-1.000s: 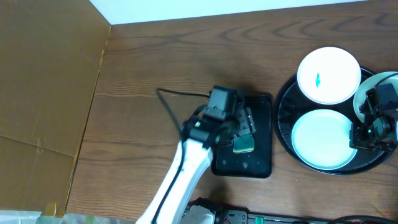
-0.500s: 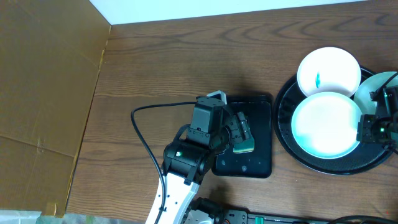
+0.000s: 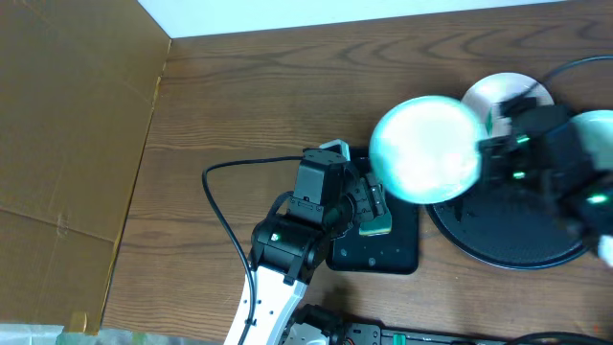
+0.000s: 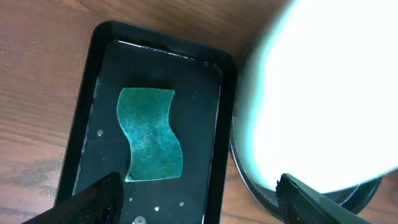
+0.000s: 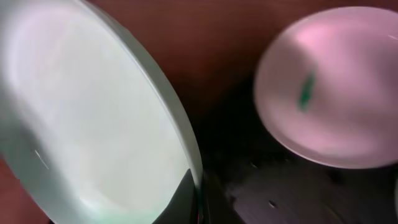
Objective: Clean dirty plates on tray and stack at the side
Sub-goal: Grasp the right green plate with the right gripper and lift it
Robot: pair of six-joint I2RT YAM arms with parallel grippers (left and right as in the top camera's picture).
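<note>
- Overhead, we see the right claw (image 3: 486, 153) clamped tight on the rim of the held plate (image 3: 426, 149), which hangs blurred in the air just left of that claw.
- From the right wrist, we watch that plate's edge run down into the dark fingers (image 5: 186, 202) at the bottom of the view.
- We find the smeared plate (image 3: 503, 93) just beyond the right claw, at the far edge of the round tray (image 3: 488, 240), with a teal streak in its middle.
- We glimpse a third plate (image 3: 596, 129) to that claw's right, partly hidden by the arm.
- We see the left claw (image 4: 202, 193) spread wide and gripping nothing, poised over the sponge (image 4: 151, 143).
- The sponge, we note, lies flat in the black dish (image 4: 227, 112) directly under that claw.
- From the left wrist, we catch the held plate above and to the right of the left claw.
</note>
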